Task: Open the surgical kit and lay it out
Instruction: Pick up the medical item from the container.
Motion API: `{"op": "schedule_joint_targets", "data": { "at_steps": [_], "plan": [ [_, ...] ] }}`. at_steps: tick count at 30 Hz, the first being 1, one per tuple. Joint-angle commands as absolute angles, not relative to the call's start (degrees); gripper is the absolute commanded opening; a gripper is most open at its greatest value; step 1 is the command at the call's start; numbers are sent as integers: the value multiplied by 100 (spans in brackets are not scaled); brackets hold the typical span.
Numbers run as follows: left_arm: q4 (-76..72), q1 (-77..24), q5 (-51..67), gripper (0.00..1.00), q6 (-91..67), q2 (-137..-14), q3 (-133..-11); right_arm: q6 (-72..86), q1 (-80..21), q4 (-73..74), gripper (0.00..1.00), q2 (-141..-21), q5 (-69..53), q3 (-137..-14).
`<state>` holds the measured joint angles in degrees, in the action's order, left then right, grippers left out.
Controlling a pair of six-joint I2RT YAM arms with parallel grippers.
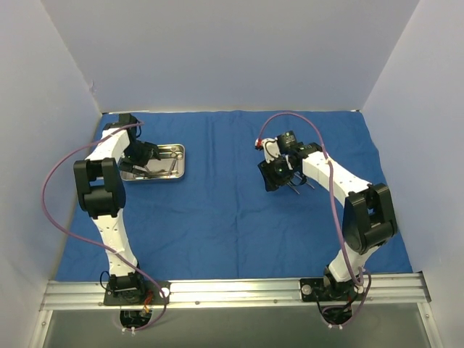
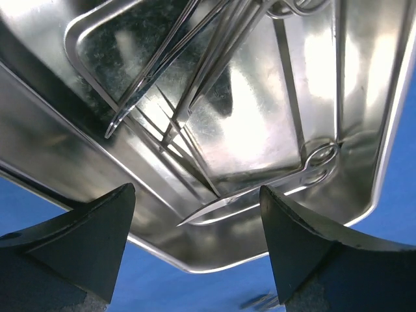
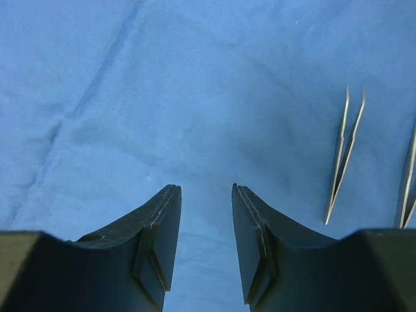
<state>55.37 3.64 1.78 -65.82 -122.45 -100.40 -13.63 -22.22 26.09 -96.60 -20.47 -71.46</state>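
Note:
The royal-blue cloth (image 1: 232,196) lies spread flat over the table. The shiny steel tray (image 1: 177,154) sits on it at the far left. My left gripper (image 1: 150,155) hovers over the tray, open and empty. In the left wrist view it (image 2: 196,190) is just above the tray's near rim (image 2: 195,257), with several silver instruments (image 2: 195,71) and small scissors (image 2: 260,188) inside. My right gripper (image 1: 279,177) is open and empty low over bare cloth (image 3: 195,97). Two silver tweezers (image 3: 344,156) lie on the cloth to the right of my right gripper (image 3: 205,188); they also show in the top view (image 1: 299,187).
White walls enclose the table on three sides. A metal rail (image 1: 232,290) runs along the near edge with both arm bases on it. A purple cable (image 1: 51,181) loops off each arm. The cloth has soft creases (image 3: 91,97).

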Motion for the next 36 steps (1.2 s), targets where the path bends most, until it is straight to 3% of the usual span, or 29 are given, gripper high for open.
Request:
{"op": "schedule_joint_targets", "data": {
  "at_steps": [1, 17, 21, 31, 32, 36],
  "plan": [
    [5554, 334, 298, 86, -7549, -12243, -10054, -1406, -2215, 2602, 37, -9360, -2162, -6979],
    [5976, 308, 220, 82, -8042, -13034, -10669, -1503, -1881, 2628, 37, -9290, -2145, -6864],
    [5976, 308, 246, 60, -8042, -13236, -10827, -1520, -1863, 2654, 37, -9299, -2109, -6917],
    [6029, 351, 185, 26, -7840, -13360, -10960, -1556, -1784, 2698, 37, -9220, -2021, -6873],
    [6003, 378, 176, 18, -7753, -13333, -10951, -1556, -1784, 2698, 37, -9211, -2039, -6882],
    [5968, 430, 114, 2, -7524, -13193, -10951, -1564, -1784, 2689, 37, -9246, -2030, -6917]
  ]
}}
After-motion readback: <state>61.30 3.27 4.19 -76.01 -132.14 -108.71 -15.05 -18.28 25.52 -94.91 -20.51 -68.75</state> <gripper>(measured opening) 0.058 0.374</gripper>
